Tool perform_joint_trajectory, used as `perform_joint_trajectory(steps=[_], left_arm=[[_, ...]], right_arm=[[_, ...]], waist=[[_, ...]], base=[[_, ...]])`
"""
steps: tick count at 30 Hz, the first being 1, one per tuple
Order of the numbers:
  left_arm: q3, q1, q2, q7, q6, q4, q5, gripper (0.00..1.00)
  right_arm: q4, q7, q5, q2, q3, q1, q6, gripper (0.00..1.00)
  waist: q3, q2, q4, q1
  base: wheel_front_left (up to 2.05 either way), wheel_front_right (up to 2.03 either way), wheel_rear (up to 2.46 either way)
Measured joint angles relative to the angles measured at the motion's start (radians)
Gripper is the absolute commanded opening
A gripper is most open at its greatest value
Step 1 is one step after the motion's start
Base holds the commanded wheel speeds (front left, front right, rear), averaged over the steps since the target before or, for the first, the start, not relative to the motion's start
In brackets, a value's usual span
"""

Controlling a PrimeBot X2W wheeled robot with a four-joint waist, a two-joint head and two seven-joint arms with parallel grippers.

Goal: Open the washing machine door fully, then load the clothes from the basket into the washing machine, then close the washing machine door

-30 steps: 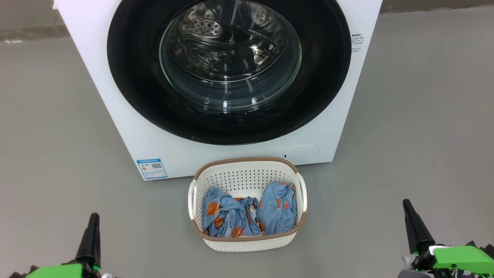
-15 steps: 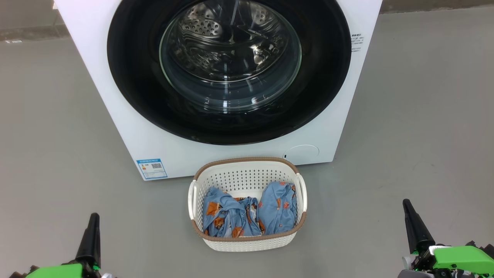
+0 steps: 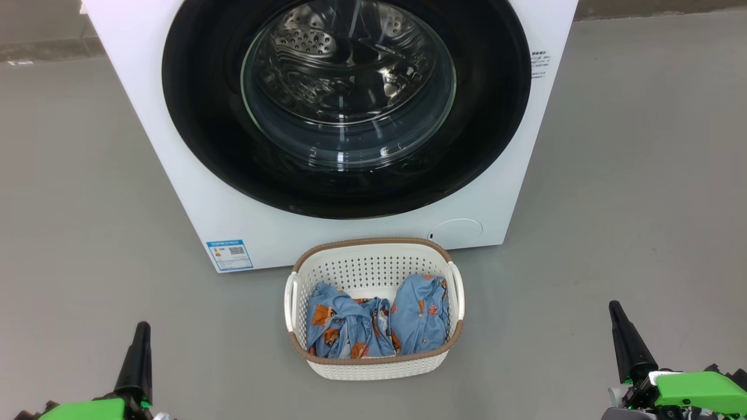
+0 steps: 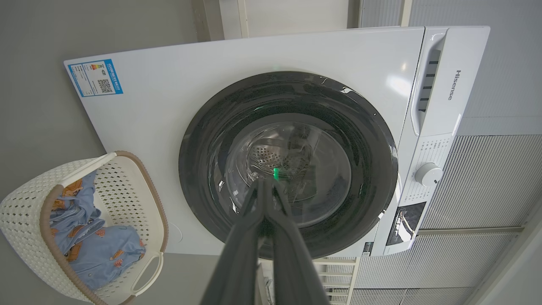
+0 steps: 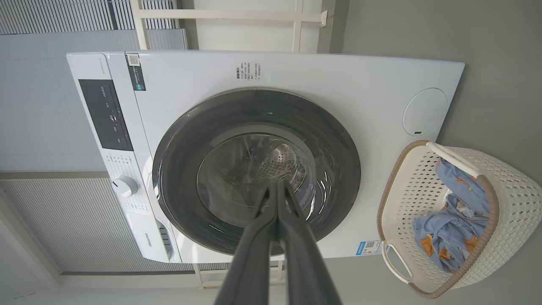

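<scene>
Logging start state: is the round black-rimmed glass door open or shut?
Shut: the black-rimmed door lies flush on the white washing machine.

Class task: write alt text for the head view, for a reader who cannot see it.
A white washer with its round black-rimmed glass door shut stands on a grey floor. Before it sits a cream basket holding blue printed clothes. The left pincer and right pincer point up from the bottom corners, touching nothing.
</scene>
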Motion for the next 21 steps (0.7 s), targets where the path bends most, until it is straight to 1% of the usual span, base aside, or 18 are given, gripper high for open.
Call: perform_joint_trajectory(steps=[21], left_arm=[[0.000,0.000,0.000,0.000,0.000,0.000,0.000,0.00]], right_arm=[[0.000,0.000,0.000,0.000,0.000,0.000,0.000,0.00]], waist=[[0.000,0.0000,0.000,0.0000]], base=[[0.00,0.00,0.00]])
